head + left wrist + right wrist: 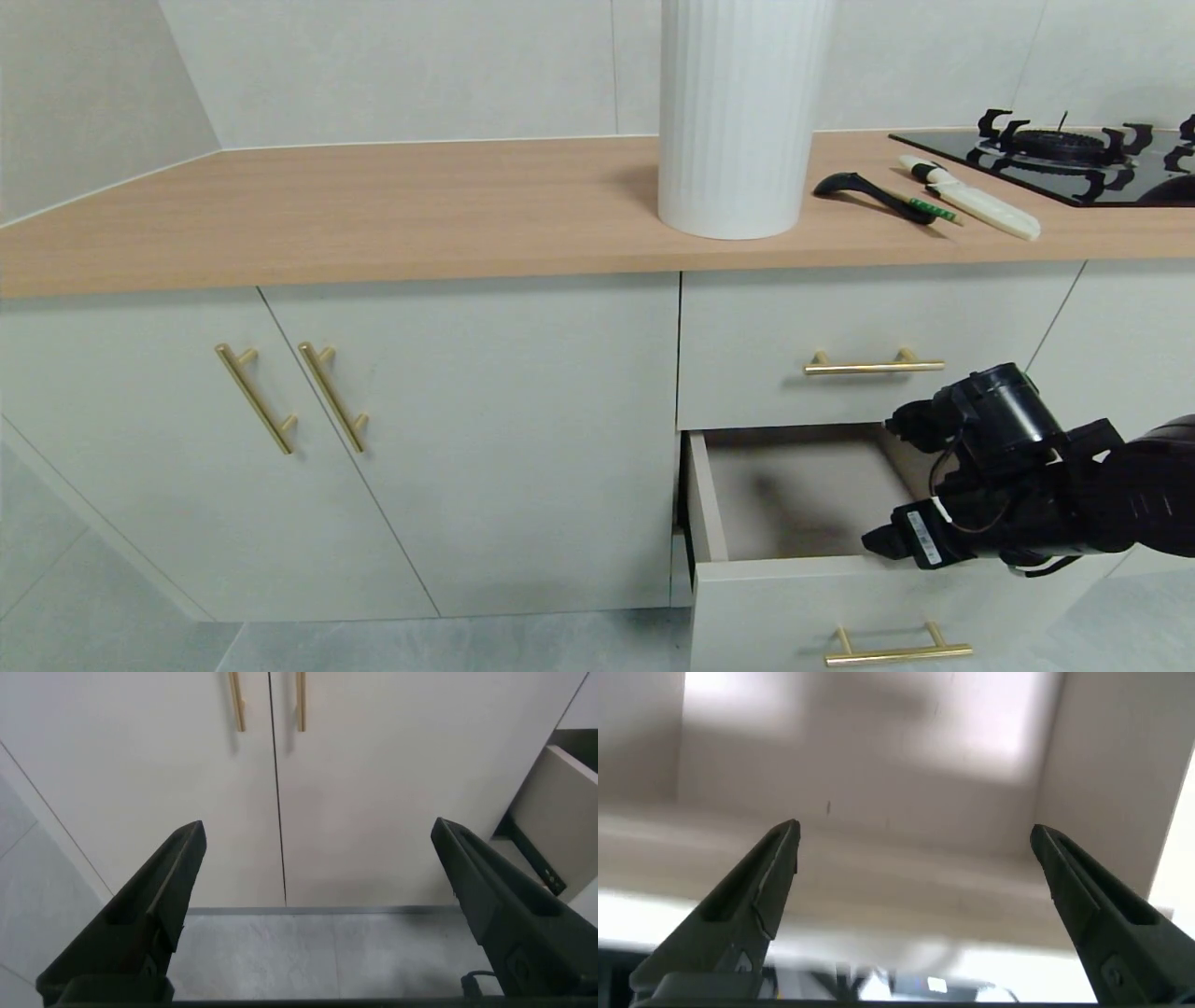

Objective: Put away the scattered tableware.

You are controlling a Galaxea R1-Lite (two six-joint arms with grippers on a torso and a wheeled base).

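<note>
Three utensils lie on the wooden counter (373, 205) near the hob: a black ladle (864, 191), a thin green-marked stick (934, 207) and a cream-white knife-like piece (980, 207). Below them the second drawer (707, 504) is pulled out and holds nothing. My right gripper (889, 483) hangs open over the drawer's front right corner with nothing between its fingers. In the right wrist view the right gripper (915, 835) faces the bare drawer floor (859, 775). My left gripper (318, 831) is open and holds nothing, low in front of the cabinet doors (280, 784).
A tall white ribbed cylinder (738, 112) stands on the counter just left of the utensils. A black gas hob (1074, 159) fills the counter's far right. A closed drawer (873, 366) sits above the open one. Two gold-handled cabinet doors (289, 401) are shut at left.
</note>
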